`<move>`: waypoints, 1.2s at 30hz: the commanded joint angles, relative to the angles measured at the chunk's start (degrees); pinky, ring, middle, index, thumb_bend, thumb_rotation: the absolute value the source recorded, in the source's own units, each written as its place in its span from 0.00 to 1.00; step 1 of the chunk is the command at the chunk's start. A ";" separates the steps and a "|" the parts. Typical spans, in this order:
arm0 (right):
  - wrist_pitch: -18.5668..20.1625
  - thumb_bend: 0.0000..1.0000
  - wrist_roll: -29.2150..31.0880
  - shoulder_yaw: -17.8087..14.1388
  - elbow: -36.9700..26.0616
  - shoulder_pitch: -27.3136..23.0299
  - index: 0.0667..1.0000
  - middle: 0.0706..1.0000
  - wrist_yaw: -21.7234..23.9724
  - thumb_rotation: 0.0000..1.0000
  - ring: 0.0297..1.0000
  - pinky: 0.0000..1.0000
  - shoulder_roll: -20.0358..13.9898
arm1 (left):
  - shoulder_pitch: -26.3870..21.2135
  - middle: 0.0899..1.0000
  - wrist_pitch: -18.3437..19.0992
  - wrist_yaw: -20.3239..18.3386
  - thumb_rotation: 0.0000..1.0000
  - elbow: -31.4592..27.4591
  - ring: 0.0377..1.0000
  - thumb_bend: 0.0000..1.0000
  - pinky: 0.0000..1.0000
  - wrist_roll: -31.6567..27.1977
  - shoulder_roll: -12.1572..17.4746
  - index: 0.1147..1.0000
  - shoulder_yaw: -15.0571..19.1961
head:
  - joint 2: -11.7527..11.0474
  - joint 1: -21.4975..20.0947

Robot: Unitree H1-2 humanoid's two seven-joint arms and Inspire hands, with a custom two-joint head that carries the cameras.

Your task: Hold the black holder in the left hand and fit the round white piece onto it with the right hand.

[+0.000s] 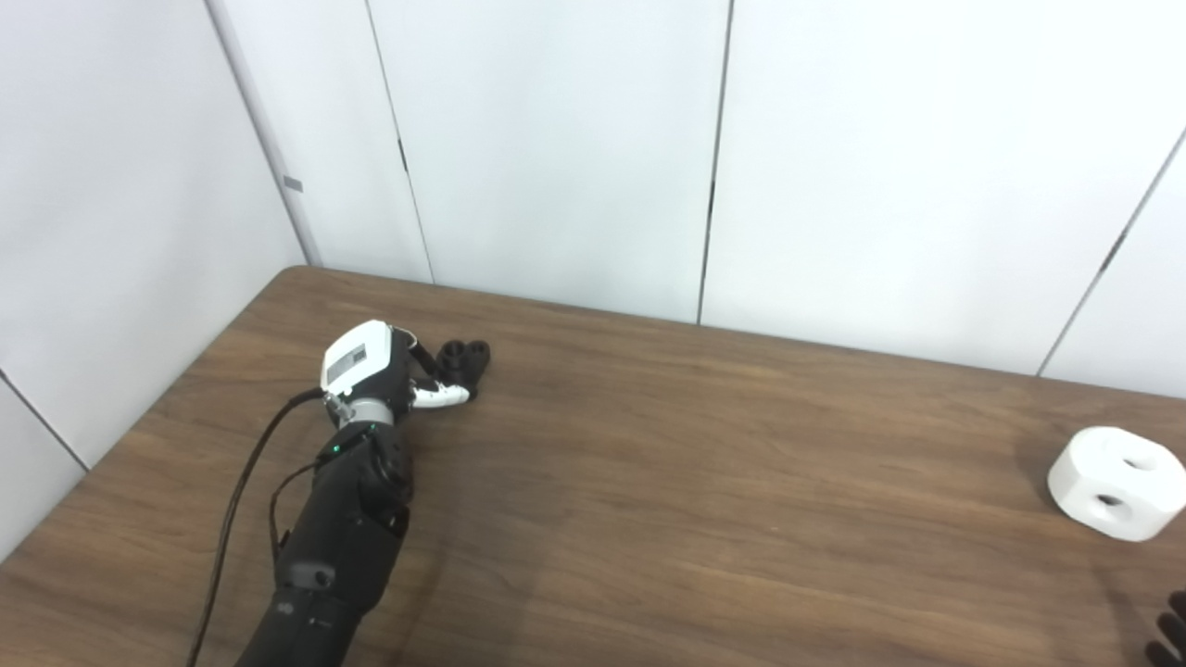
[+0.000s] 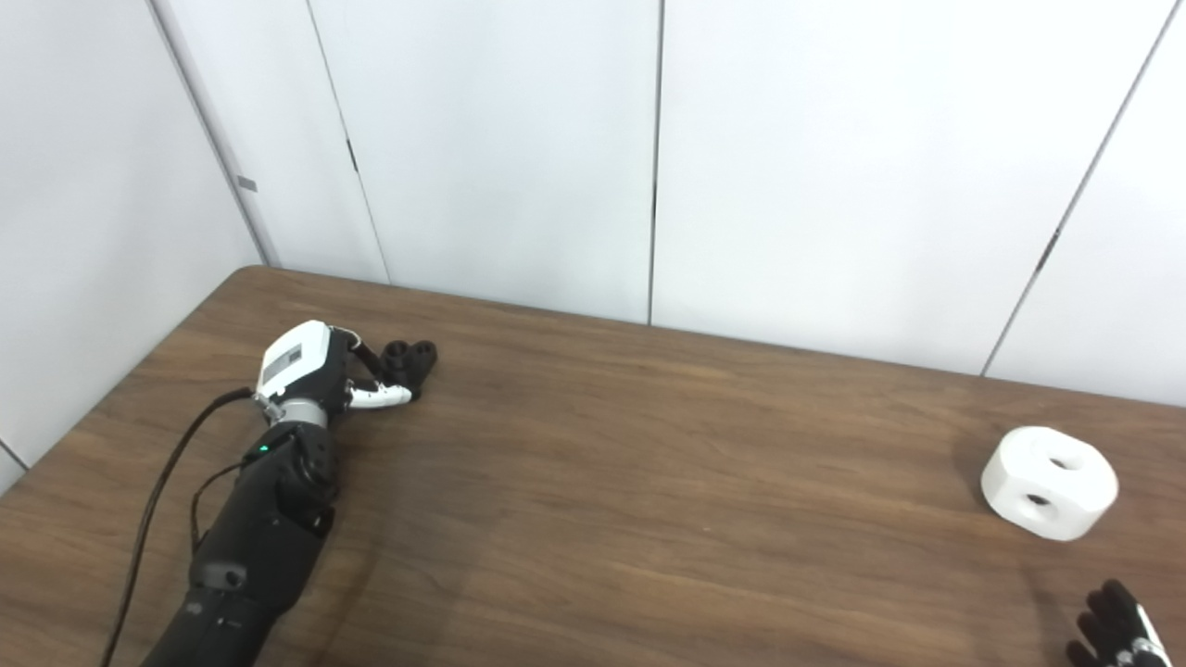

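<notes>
Black holder (image 1: 463, 359) far left on the bench (image 1: 704, 482), near the back-left corner, lying on the wood with two round sockets showing on top. Left hand (image 1: 384, 371) right up against it, fingers (image 1: 443, 396) curled round its near side and touching (whether actually gripping or only resting against it, cannot tell from here). Round white piece (image 2: 1049, 482) far right, sitting flat and alone, well apart from the holder, with one hole on top and another in its side wall. Right hand (image 2: 1116, 630) barely in view at the bottom-right corner, only dark fingertips showing, spread apart and holding nothing.

Judged by looks: both parts hard moulded or printed plastic, stiff, light, not fragile. Holder small and dark, likely to skid across the smooth wood if pushed rather than pinched; best taken across its body below the sockets, keeping those clear. White piece chunky and smooth-sided, a little slippery; best held across its curved outer wall, away from the holes, so the mating face stays open.

Room: wide bare stretch of bench between the two parts, good for bringing them together mid-bench. Holder close to the rear edge and the wall panels, so little space behind it. White piece near the right of the view (no right bench edge in sight).
</notes>
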 commanded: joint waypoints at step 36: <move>0.28 0.60 -0.87 1.16 -4.43 -0.66 1.00 0.99 -1.13 1.00 1.00 0.98 -0.06 | 5.54 0.77 0.09 -9.16 0.05 -16.86 0.86 0.51 0.85 -3.65 2.90 0.43 -7.97 | 2.14 -3.62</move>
